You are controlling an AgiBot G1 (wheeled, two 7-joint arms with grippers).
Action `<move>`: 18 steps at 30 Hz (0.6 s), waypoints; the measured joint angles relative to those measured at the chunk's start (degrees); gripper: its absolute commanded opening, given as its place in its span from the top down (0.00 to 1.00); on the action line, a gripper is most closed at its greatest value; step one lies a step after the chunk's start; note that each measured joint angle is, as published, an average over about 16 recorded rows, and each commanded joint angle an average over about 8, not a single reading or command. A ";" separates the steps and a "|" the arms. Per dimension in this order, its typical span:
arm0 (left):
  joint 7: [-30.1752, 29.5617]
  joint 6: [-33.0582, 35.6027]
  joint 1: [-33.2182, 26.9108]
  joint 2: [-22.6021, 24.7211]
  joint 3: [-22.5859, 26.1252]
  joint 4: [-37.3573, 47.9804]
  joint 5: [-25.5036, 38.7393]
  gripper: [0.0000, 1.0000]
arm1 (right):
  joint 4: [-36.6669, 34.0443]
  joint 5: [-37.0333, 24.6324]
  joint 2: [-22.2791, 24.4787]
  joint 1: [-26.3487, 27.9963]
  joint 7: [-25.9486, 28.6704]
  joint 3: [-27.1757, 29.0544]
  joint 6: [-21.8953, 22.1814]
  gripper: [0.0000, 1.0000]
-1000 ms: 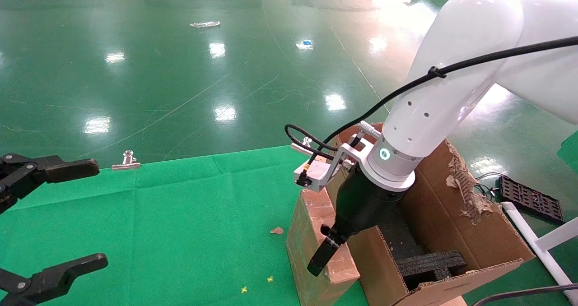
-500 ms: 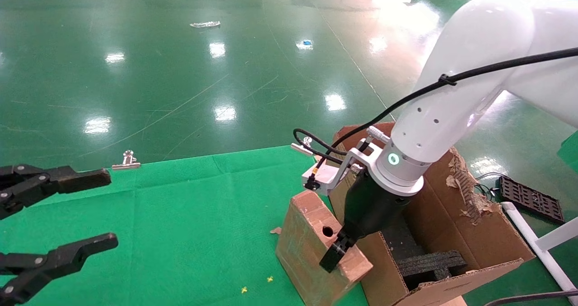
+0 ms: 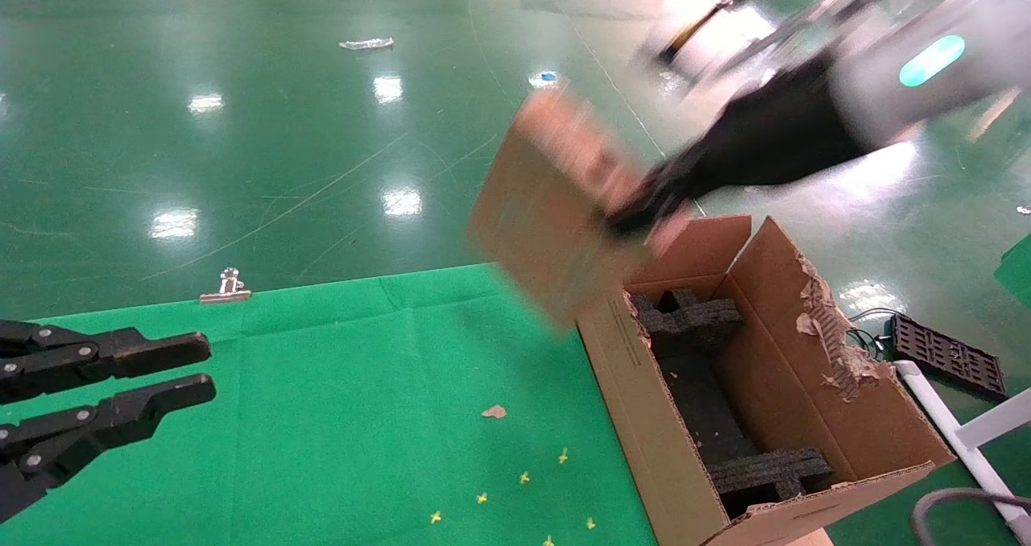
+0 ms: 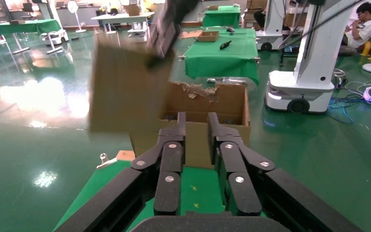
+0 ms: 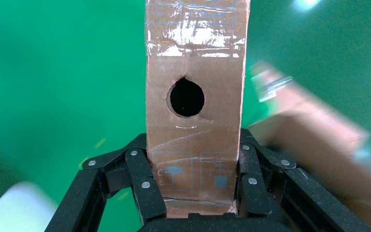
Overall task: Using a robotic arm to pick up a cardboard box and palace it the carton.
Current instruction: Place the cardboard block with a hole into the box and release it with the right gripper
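Observation:
The robotic arm on the right is blurred at the upper right of the head view. Its gripper [image 3: 644, 208] is shut on the cardboard box [image 3: 556, 208] and holds it tilted in the air above the carton's far left corner. In the right wrist view the fingers [image 5: 142, 179] clamp both broad faces of the box [image 5: 193, 63], whose thin face has a round hole. The carton [image 3: 636, 385] stands open at the table's right edge with black foam inserts [image 3: 693, 320] inside. My left gripper [image 3: 205, 366] hovers at the far left, empty, its fingers a narrow gap apart.
Green cloth [image 3: 322, 385] covers the table. A metal clip [image 3: 225, 286] sits at its far edge and a cardboard scrap [image 3: 494, 411] lies near the carton. A black tray [image 3: 946, 353] and white pipe [image 3: 958, 433] are on the floor to the right.
The right arm has lifted the cardboard box from the table beside the carton up into the air. The left gripper's fingers have drawn closer together.

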 measured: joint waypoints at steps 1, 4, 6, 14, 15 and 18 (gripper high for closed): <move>0.00 0.00 0.00 0.00 0.00 0.00 0.00 1.00 | -1.02 -0.62 0.82 1.02 -0.73 0.29 -0.10 1.00; 0.01 -0.01 0.00 -0.01 0.01 0.00 -0.01 1.00 | -4.27 -2.82 2.98 3.67 -2.44 0.71 -0.75 1.00; 0.01 -0.01 0.00 -0.01 0.02 0.00 -0.01 1.00 | -6.43 -4.48 4.18 5.00 -3.06 0.62 -1.34 1.00; 0.02 -0.02 -0.01 -0.02 0.05 0.00 -0.03 0.87 | -13.68 -9.52 7.46 5.43 -2.09 -1.68 -3.67 1.00; 0.03 -0.02 -0.01 -0.02 0.05 0.00 -0.04 0.75 | -14.47 -9.79 7.67 5.01 -1.78 -2.02 -3.85 1.00; 0.03 -0.03 -0.01 -0.03 0.06 0.00 -0.04 0.37 | -16.76 -10.20 8.05 3.32 -0.83 -3.01 -4.11 1.00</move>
